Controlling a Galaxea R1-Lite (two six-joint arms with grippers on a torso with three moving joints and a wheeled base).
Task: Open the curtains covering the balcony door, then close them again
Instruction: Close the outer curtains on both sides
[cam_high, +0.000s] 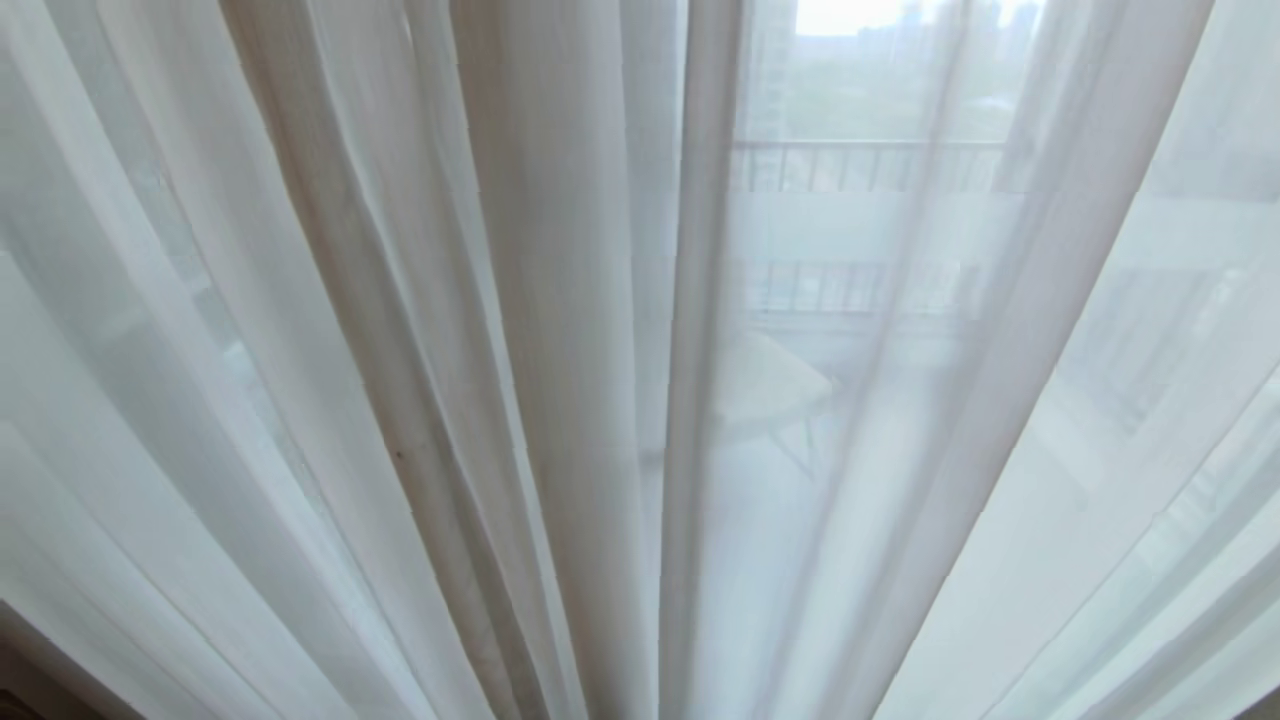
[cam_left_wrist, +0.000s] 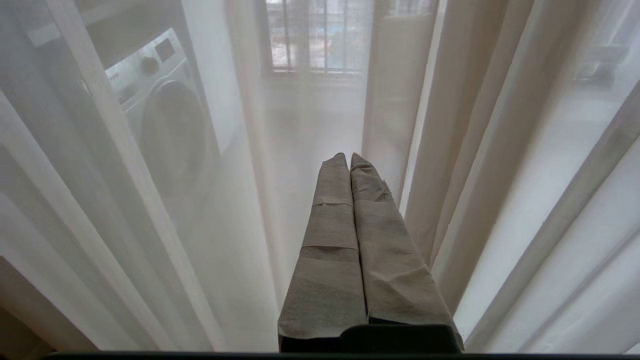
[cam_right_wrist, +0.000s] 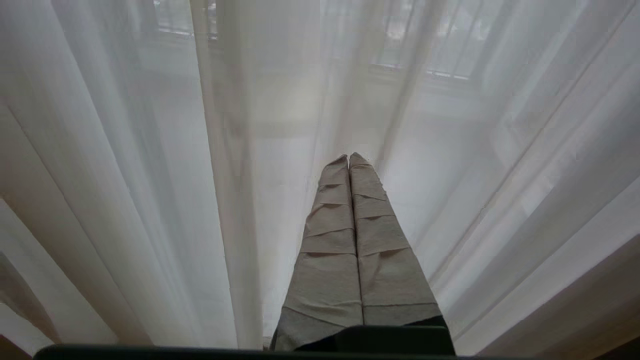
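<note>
White sheer curtains (cam_high: 560, 400) hang drawn across the whole head view, fanning out from the lower middle in long pleats. At far left the folds are pale and thin, with only vague grey shapes behind them. Toward the centre the pleats bunch into denser, creamier bands where the fabric overlaps. Right of centre the cloth thins to a single layer, and a balcony railing (cam_high: 860, 165) with dark bars, a pale chair-like shape (cam_high: 765, 385) and distant high-rise blocks (cam_high: 900, 30) show hazily through it. At far right broad folds sweep diagonally toward the lower corner. Neither arm appears in this view.

In the left wrist view the left gripper (cam_left_wrist: 348, 156), its fingers wrapped in grey-brown cloth tape, points at the sheer with its tips pressed together, holding nothing. Whether the tips touch the fabric cannot be told. Behind the cloth stand a front-loading washing machine (cam_left_wrist: 160, 115) and, farther off, a barred window (cam_left_wrist: 320, 37).

In the right wrist view the right gripper (cam_right_wrist: 348, 156), taped the same way, is likewise pressed together and empty, aimed at the pleats, with a faint railing (cam_right_wrist: 420, 70) behind the veil. A strip of darker beige fabric (cam_right_wrist: 575, 315) edges one corner of that view.
</note>
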